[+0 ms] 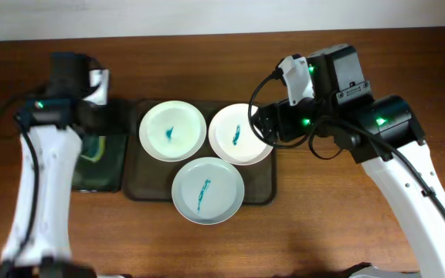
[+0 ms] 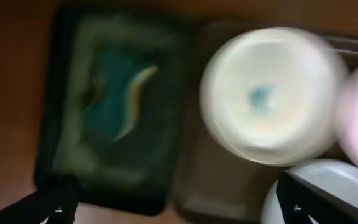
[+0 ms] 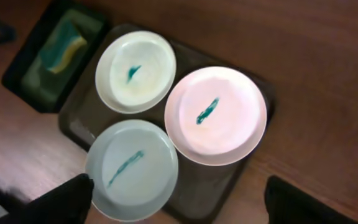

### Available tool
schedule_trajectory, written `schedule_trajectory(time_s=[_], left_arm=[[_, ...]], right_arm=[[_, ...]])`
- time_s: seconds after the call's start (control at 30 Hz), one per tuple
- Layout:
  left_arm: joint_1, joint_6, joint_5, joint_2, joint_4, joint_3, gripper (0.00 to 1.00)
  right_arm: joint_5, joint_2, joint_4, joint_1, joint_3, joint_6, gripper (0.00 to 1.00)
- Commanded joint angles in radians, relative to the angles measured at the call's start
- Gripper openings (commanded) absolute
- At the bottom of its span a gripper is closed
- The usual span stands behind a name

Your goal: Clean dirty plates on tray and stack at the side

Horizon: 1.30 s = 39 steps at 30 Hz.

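Note:
A dark brown tray point(image 1: 259, 182) holds three plates, each with a teal smear: a cream plate point(image 1: 172, 130) at back left, a pinkish plate point(image 1: 239, 133) at back right, and a light blue plate point(image 1: 207, 189) in front. My left gripper point(image 1: 105, 116) is open and empty, above the gap between the sponge holder and the tray; its view is blurred and shows the cream plate point(image 2: 269, 93). My right gripper point(image 1: 267, 123) is open and empty, high above the tray, and sees the cream point(image 3: 135, 71), pinkish point(image 3: 216, 115) and blue point(image 3: 132, 169) plates.
A green and yellow sponge point(image 1: 93, 149) lies in a dark rectangular holder point(image 1: 110, 174) just left of the tray; it also shows in the left wrist view point(image 2: 120, 93) and the right wrist view point(image 3: 61, 43). Brown wooden table point(image 1: 323, 216) surrounds the tray.

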Motion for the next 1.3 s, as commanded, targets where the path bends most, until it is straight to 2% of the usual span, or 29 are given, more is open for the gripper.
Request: schedule_trajectory(time_s=[0.0,0.03,0.07,0.1,0.13,0.17,0.23,0.3,0.37,0.43,0.5,0.57,0.6,0.67,0.8,0.87,0.93,1.0,1.1,1.17,1.27], left_arm=[[0.192,-0.117,0.019,0.219,-0.013,0.001,0.97],[0.217,-0.109,0.018,0.265,0.009,0.001,0.93],[0.230,-0.064,0.009,0.307,0.056,0.001,0.84],[0.232,-0.039,-0.053,0.356,0.112,0.001,0.67],[0.233,-0.032,-0.114,0.419,0.184,0.001,0.64],[0.232,0.003,-0.098,0.447,0.220,0.001,0.62],[0.232,0.059,-0.062,0.555,0.270,0.001,0.45],[0.232,0.059,-0.061,0.633,0.277,0.001,0.36],[0.232,0.060,-0.061,0.649,0.277,0.003,0.00],[0.231,0.060,-0.061,0.645,0.203,0.063,0.00],[0.232,0.060,-0.048,0.645,0.076,0.183,0.00],[0.231,0.060,0.014,0.645,-0.040,0.277,0.00],[0.225,0.062,0.040,0.645,-0.071,0.296,0.00],[0.223,0.120,0.137,0.642,-0.087,0.311,0.00],[0.221,0.119,0.142,0.562,-0.099,0.315,0.00],[0.201,0.112,0.150,0.468,-0.109,0.315,0.00],[0.138,0.112,0.150,0.437,-0.109,0.315,0.00],[0.051,0.111,0.149,0.437,-0.109,0.315,0.00],[0.029,0.111,0.150,0.436,-0.129,0.315,0.00],[0.028,0.111,0.163,0.436,-0.136,0.315,0.00],[0.028,0.094,0.195,0.436,-0.136,0.315,0.00]], right_arm=[[-0.049,0.033,-0.014,0.001,0.000,0.036,0.82],[-0.076,0.047,-0.014,0.001,-0.008,0.036,0.82],[-0.098,0.072,-0.014,0.001,-0.010,0.036,0.82],[-0.116,0.099,-0.014,0.001,-0.010,0.036,0.81],[-0.153,0.140,-0.014,0.001,-0.010,0.036,0.77],[-0.169,0.156,-0.014,0.001,-0.010,0.036,0.76],[-0.173,0.200,-0.010,0.001,-0.010,0.037,0.65],[-0.169,0.221,0.011,0.001,-0.010,0.037,0.64],[-0.169,0.250,0.048,0.001,-0.010,0.067,0.61],[-0.166,0.310,0.069,0.029,-0.010,0.082,0.49],[-0.152,0.362,0.085,0.079,-0.010,0.082,0.46],[-0.059,0.418,0.112,0.131,-0.010,0.082,0.45],[-0.061,0.447,0.137,0.137,-0.010,0.117,0.39],[-0.087,0.472,0.178,0.138,-0.009,0.123,0.33],[-0.106,0.475,0.163,0.137,-0.009,0.132,0.33],[-0.143,0.487,0.240,0.138,-0.008,0.243,0.30],[-0.199,0.546,0.262,0.138,0.017,0.257,0.30],[-0.184,0.614,0.257,0.138,0.051,0.166,0.30],[-0.082,0.631,0.113,0.137,0.230,0.091,0.31],[-0.074,0.637,0.150,0.154,0.253,0.092,0.31],[0.053,0.763,0.237,0.201,0.253,0.076,0.31]])
